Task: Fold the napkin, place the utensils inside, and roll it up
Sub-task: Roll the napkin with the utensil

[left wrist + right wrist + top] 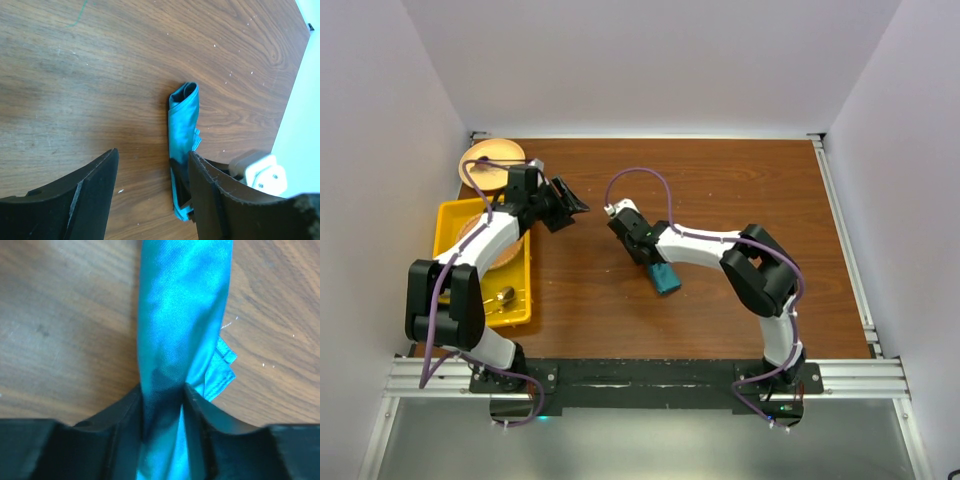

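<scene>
Your right fingers (117, 420) are clamped on the rolled napkin (180, 315) near one end, roll lying on the bench (50, 315). Left fingers (95, 190) are spread apart, napkin just beyond them, seemingly not touching.

left arm (485, 240): elbow tucked back, wrist aimed at the centre | left gripper (152, 160): jaws wide apart, holding nothing | right arm (705, 243): stretched out leftward | right gripper (162, 390): jaws pinched in on the napkin (185, 305), gripping one end
</scene>
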